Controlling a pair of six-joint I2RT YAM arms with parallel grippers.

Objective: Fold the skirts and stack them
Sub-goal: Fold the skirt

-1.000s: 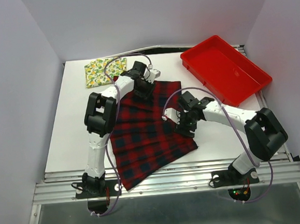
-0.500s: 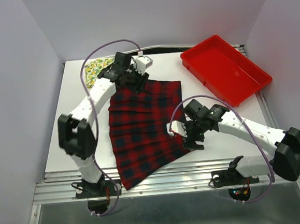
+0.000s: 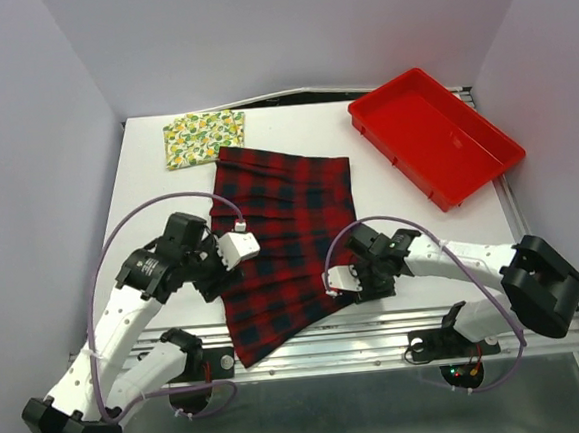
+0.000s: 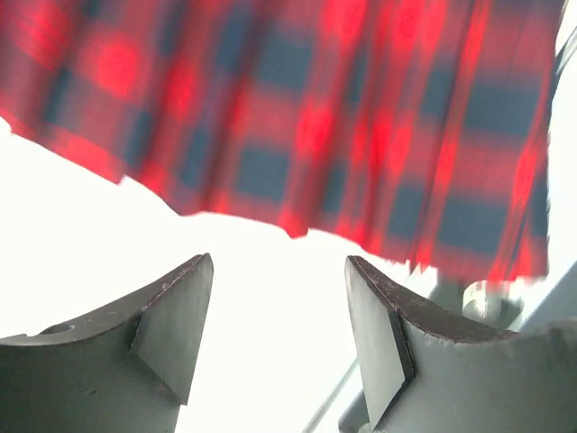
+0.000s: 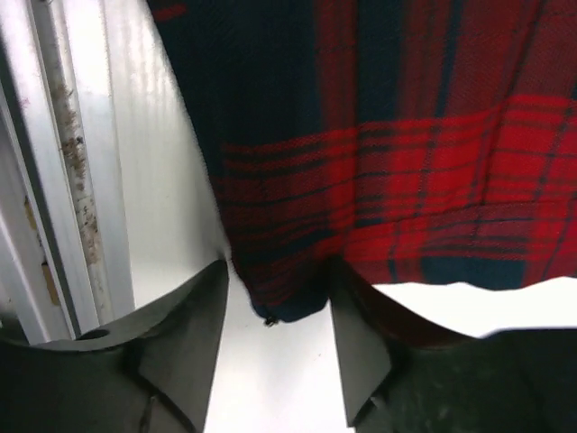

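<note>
The red-and-black plaid skirt (image 3: 285, 227) lies spread flat mid-table, its near hem over the front edge. The folded cream-yellow lemon-print skirt (image 3: 204, 137) lies at the far left, just beyond it. My left gripper (image 3: 217, 280) is open and empty at the plaid skirt's near-left edge; in the left wrist view its fingers (image 4: 176, 316) stand apart over bare table, with the blurred plaid edge (image 4: 306, 117) just ahead. My right gripper (image 3: 347, 288) is open at the skirt's near-right corner; in the right wrist view that corner (image 5: 284, 293) lies between the open jaws.
A rigid red tray (image 3: 433, 133) stands at the far right. The metal rails (image 3: 320, 349) of the table's front edge run just below both grippers and show at the left of the right wrist view (image 5: 54, 162).
My left arm has swung back from the skirt's far edge to its near-left edge. My right gripper has moved nearer, down to the near-right corner. The skirt lies flatter.
</note>
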